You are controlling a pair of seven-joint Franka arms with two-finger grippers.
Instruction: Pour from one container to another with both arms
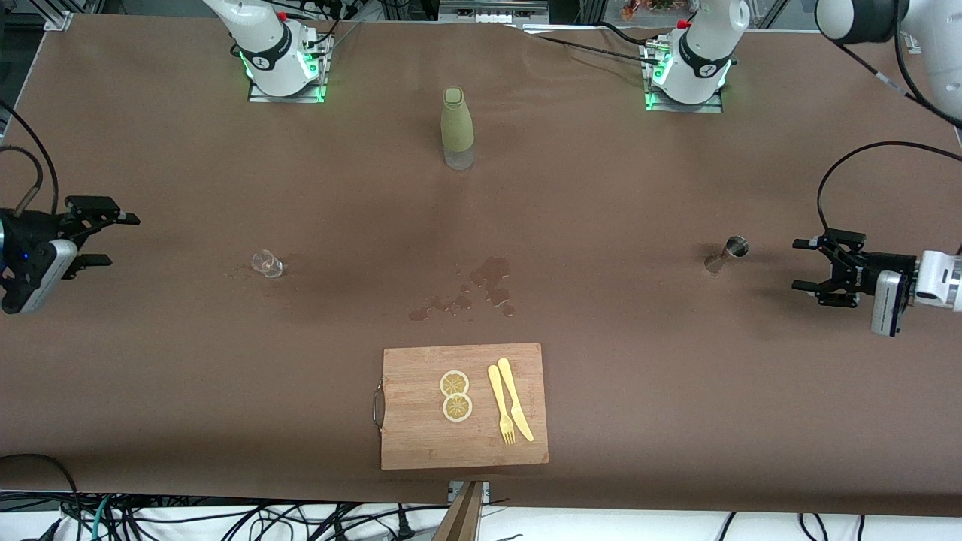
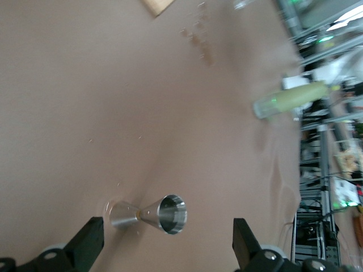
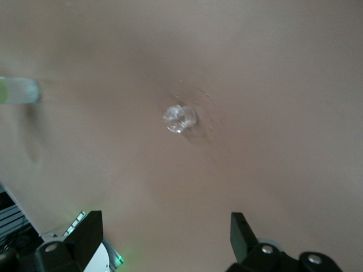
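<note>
The tiny clear glass cup [image 1: 267, 263] stands on the brown table toward the right arm's end; it shows as a small clear ring [image 3: 180, 118] in the right wrist view. My right gripper [image 1: 113, 239] hangs open at that end of the table, well apart from the cup. The silver jigger [image 1: 727, 252] stands upright toward the left arm's end, and its round rim [image 2: 172, 214] faces the left wrist camera. My left gripper [image 1: 803, 264] is open a short way from the jigger, its fingers [image 2: 88, 245] wide on either side of it in the left wrist view.
A tall olive-green bottle [image 1: 456, 128] stands mid-table near the bases. A wet spill [image 1: 481, 289] marks the cloth at the middle. A wooden cutting board [image 1: 463, 406] with two lemon slices [image 1: 455, 395] and a yellow fork and knife [image 1: 510, 409] lies near the front edge.
</note>
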